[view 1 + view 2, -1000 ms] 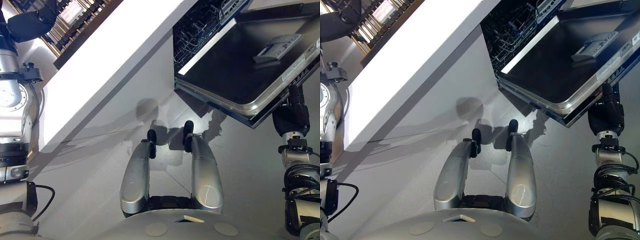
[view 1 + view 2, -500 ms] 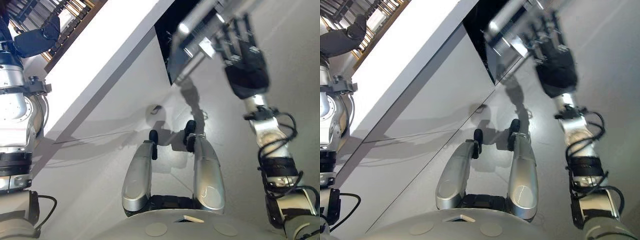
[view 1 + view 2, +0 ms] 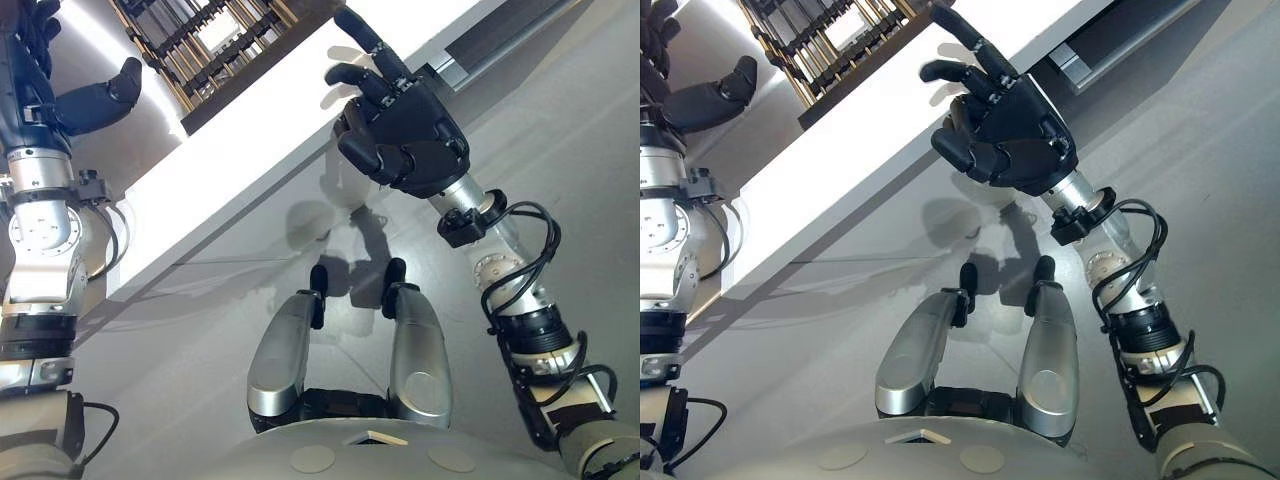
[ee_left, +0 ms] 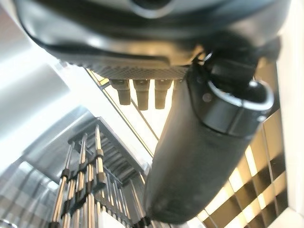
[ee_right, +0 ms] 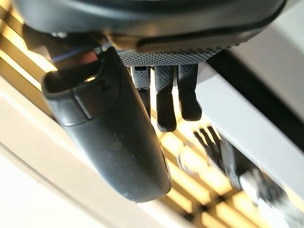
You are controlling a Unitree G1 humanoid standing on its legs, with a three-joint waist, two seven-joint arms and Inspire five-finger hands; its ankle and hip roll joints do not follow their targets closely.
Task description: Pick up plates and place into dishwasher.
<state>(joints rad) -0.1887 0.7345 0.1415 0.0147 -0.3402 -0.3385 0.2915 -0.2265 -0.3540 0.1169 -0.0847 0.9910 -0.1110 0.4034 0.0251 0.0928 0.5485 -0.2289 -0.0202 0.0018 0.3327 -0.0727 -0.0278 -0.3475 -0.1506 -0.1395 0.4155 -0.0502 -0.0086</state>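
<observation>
While the right hand (image 3: 405, 135) hangs raised in front of the white surface (image 3: 250, 150), its fingers are loosely spread and part curled, and it holds nothing. Its wrist view shows the thumb and fingers (image 5: 166, 102) relaxed with open space past them. The left hand (image 3: 95, 100) is up at the far left, thumb out and fingers fairly straight in its wrist view, also empty.

No plate can be seen in either hand, on the white surface beside the right hand, or anywhere near. A dark rack (image 3: 215, 30) with metal bars sits between the two hands, past the far edge of the surface; I cannot tell whether it holds dishes. Just right of the back of the right hand, under the surface edge, a dark band with a pale strip (image 3: 490, 45) looks like the dishwasher front, and it seems closed or nearly so, though that is a guess.

Judged from this, the task looks either finished or between rounds: nothing is being carried and no plate waits within reach. If plates remain, 1 would have to be found first, and the dishwasher opened before anything could go in.
</observation>
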